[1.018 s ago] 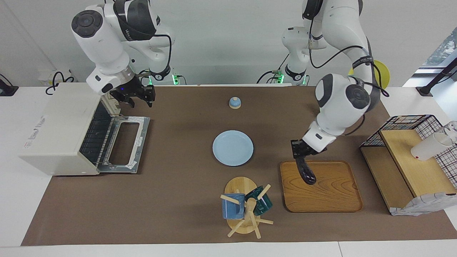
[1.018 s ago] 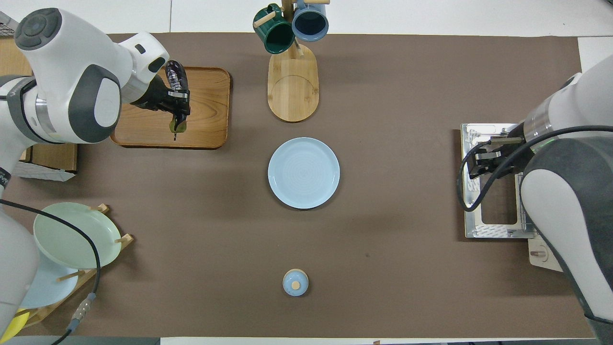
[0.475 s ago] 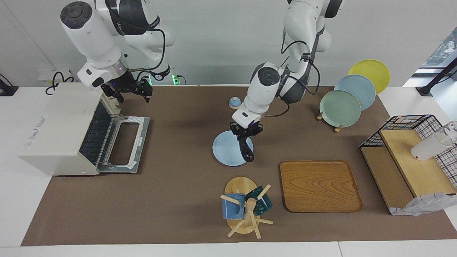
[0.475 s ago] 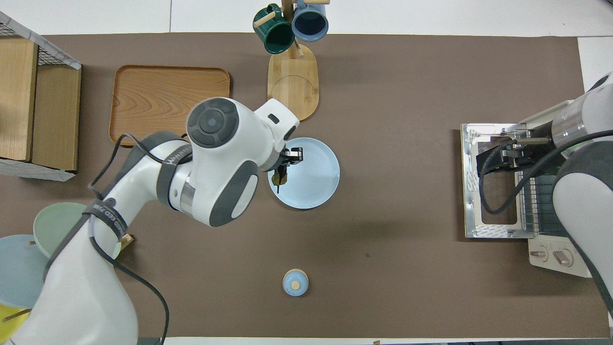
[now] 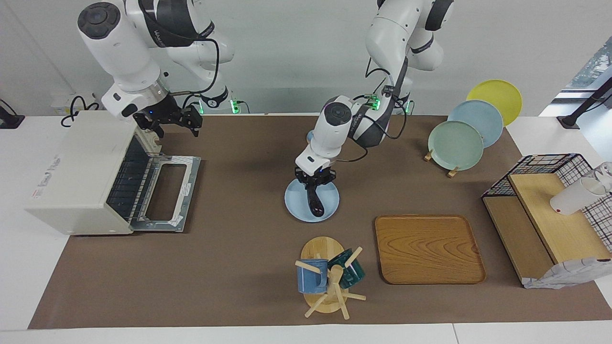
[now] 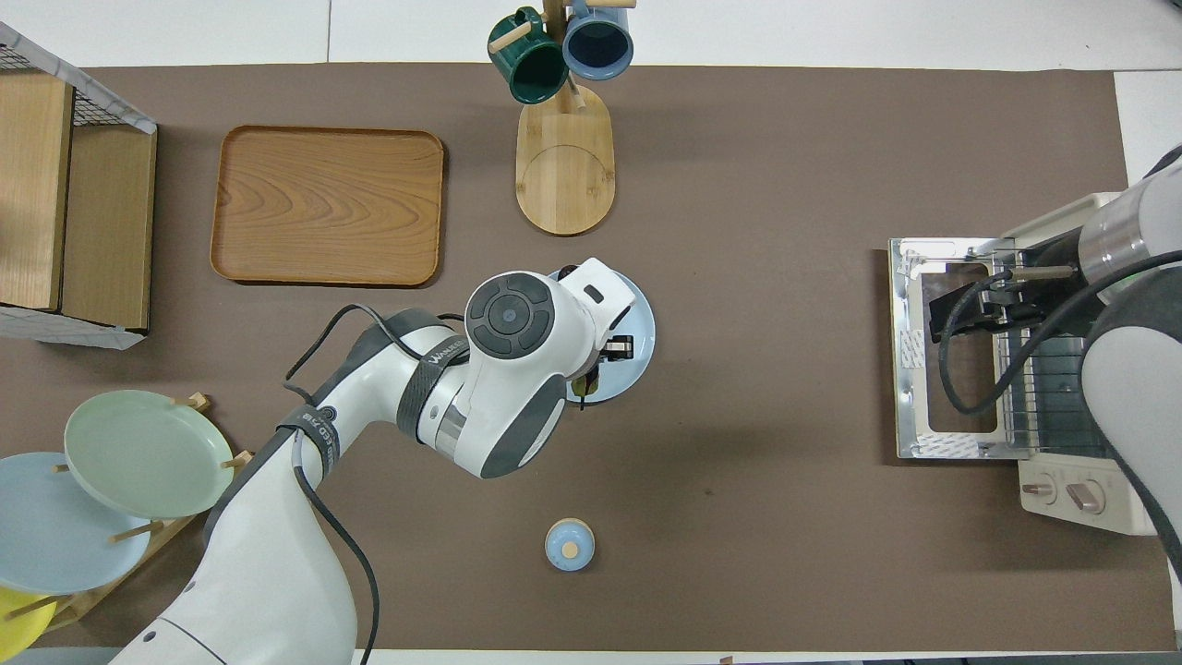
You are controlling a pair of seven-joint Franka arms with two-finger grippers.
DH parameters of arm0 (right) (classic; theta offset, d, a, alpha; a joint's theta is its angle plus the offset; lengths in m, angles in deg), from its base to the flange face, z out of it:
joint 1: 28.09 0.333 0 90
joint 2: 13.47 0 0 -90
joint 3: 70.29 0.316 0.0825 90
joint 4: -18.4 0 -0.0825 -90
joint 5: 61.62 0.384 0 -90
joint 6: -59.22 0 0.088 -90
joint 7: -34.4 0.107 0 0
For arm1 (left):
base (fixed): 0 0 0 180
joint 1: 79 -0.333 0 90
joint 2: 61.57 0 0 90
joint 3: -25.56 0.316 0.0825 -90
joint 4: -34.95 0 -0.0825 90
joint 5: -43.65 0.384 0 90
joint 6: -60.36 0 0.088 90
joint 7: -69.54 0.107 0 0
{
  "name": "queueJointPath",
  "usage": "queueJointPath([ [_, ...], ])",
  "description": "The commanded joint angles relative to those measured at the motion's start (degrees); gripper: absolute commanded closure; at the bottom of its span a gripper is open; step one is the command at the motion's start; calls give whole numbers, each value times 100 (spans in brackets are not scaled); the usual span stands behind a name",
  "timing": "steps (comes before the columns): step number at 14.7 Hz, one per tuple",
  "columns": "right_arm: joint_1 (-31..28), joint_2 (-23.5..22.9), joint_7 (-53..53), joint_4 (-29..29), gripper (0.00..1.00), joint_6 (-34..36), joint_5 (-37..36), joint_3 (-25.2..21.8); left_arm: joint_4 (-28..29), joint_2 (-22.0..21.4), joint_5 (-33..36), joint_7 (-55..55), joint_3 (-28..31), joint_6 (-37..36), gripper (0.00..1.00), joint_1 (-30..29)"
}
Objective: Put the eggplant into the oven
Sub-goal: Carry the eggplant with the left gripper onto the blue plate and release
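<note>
— Now that you've swung off the tray (image 5: 429, 248), where's the eggplant (image 5: 314, 201)?

— Clamped by its stem end in my left fingers (image 5: 311, 180), hanging down over the blue plate (image 5: 297, 208) mid-tabletop. A second ago it hung over the tray toward my left arm's end; since then I've carried it to the middle, nearer the oven (image 5: 79, 174).

— Is it touching the plate?

— Its lower tip looks very close to the plate, but I can't tell whether it rests on it. From above my own arm hides most of it; only a bit of the stem shows.

— And your right side?

— My right fingers (image 5: 172, 123) hang spread apart over the hinge end of the oven door (image 5: 169, 193), which lies folded flat on the tabletop with the rack (image 5: 130, 184) showing. They widened within the last second and have drawn back a little toward the oven's top.

— So what does that mean?

— The way in is open. My guess is the plate is a handover spot, since the oven sits at my right arm's end. Nothing is inside yet.
</note>
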Motion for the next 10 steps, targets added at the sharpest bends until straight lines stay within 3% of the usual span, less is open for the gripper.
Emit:
queueJointPath([
  [1,-70,94,-311,-77,0,-86,56,25,129,-139,-68,40,128,26,1,68],
  [5,17,112,-285,-226,0,-339,56,43,-20,-726,-15,303,163,-999,0,-476],
  [7,193,156,-232,-279,0,-385,108,104,-178,-973,-15,960,163,-1589,0,-1002],
  [10,639,104,705,-297,0,-848,539,157,-520,-1219,-6,1805,163,-2275,0,-1907],
])
